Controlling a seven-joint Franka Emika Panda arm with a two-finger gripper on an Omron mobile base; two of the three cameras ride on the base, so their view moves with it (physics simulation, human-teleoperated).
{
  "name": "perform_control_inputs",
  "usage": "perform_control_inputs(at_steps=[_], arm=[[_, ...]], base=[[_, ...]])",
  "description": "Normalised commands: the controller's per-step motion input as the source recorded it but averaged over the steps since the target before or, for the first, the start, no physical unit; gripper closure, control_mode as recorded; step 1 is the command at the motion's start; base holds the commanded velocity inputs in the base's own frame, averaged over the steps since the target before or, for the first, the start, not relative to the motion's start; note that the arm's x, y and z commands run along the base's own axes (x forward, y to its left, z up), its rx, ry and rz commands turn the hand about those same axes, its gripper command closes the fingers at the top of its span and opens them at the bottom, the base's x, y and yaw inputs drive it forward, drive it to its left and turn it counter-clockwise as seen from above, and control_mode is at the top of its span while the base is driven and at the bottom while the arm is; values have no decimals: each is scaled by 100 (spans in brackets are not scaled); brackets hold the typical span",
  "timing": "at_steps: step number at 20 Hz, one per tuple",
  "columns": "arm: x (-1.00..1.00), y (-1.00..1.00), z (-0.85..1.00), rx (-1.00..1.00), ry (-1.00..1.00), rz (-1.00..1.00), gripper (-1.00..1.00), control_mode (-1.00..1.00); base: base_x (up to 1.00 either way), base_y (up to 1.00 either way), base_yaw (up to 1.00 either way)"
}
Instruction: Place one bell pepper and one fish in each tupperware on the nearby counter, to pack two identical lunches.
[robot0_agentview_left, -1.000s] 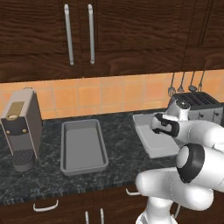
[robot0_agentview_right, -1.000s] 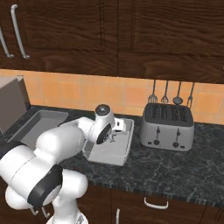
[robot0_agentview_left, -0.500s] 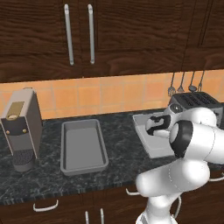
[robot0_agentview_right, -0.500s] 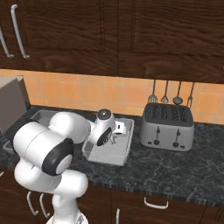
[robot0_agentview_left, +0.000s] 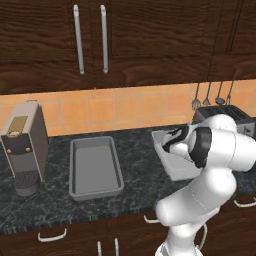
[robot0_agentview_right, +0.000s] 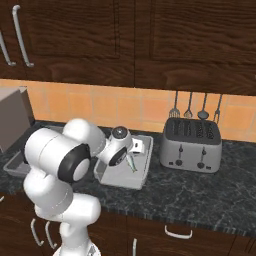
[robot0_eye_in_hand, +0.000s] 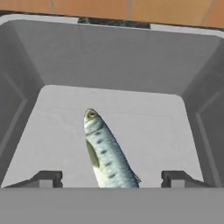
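Hovering: my tool (robot0_eye_in_hand: 111, 177) hangs over the right-hand tray (robot0_agentview_right: 145, 170), pointed down into it.
Tool: its two finger tips (robot0_eye_in_hand: 43, 178) stand wide apart at the bottom of my hand view, one on each side of the fish, neither touching it, so the tool is open and grips nothing.
Fish: the fish (robot0_eye_in_hand: 106, 154) is between my finger tips, silver-blue with dark spots, its head pointing away from the tool toward the far wall of the tray. From the right base view it shows as a thin sliver (robot0_agentview_right: 131, 163) just beside my wrist, over the tray's floor. I cannot tell whether it rests on the floor or is just above it.
Tray under the tool: light grey, low walls, pale floor (robot0_eye_in_hand: 144, 127); apart from the fish I see nothing lying in it. In the left base view its near corner (robot0_agentview_left: 175, 172) sticks out from under my forearm.
Second tray: the other tray (robot0_agentview_left: 95, 167) lies well to the left of the tool on the same desk, apart from the first one, its grey floor bare.
Desk: dark speckled stone (robot0_agentview_left: 135, 165) carries both trays; brown drawers with silver handles sit below it.
Right of the tool: a steel toaster (robot0_agentview_right: 191, 145) stands just beside the tray I am over, with utensils hanging on the wall behind it.
Far left of the tool: a coffee machine (robot0_agentview_left: 24, 145) stands beyond the second tray.
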Motion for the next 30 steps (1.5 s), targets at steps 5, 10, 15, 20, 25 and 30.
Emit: perform_control_inputs(at_steps=[5,10,15,20,25,30], arm=[[-73,16,95,0,-11,0,-100,-100],[-86,57,100,-3,-2,0,-100,-100],[-88,68,81,0,-3,-5,-100,-100],[-100,50,-6,12,-16,-9,-100,-100],[-100,10,-24,16,-15,-2,-100,-100],[-71,56,-99,0,-18,0,-100,-100]], base=[[0,0,0],[0,0,0],[0,0,0],[0,0,0],[0,0,0],[0,0,0]])
